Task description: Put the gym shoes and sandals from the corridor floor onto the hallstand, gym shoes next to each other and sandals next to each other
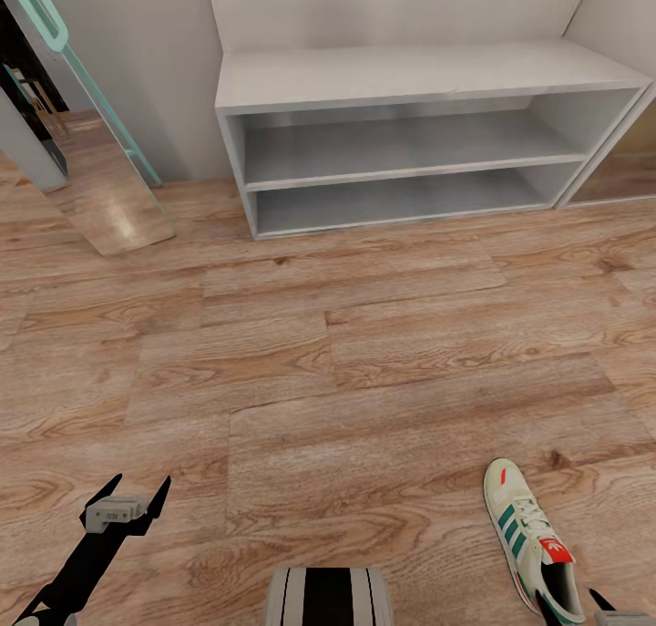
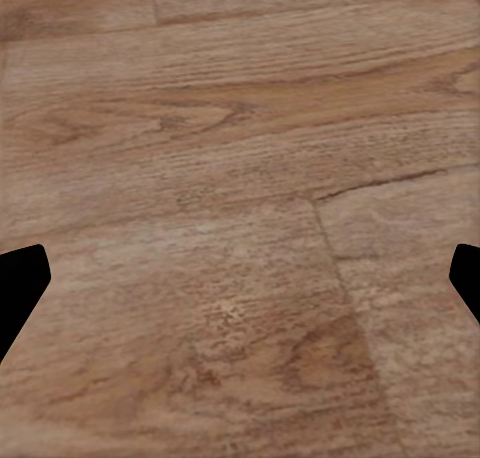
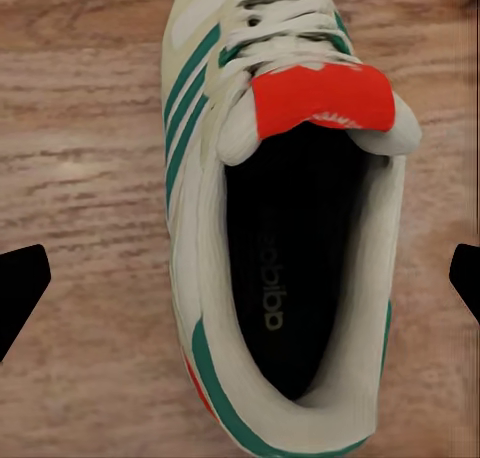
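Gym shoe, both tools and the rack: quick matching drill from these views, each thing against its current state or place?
Things:
1. gym shoe
2. left tool
3. right tool
4. hallstand

States:
A. open over bare floor, holding nothing
B. both shelves bare, standing against the wall
C. lying on the floor, toe toward the hallstand
D. open, fingers either side of the shoe's heel opening

Pairs: 1-C, 2-A, 3-D, 4-B

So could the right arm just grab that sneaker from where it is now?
Probably yes. The right gripper hangs open directly over the gym shoe, a finger on either side of it, and nothing lies between them. The shoe lies alone on the wooden floor.
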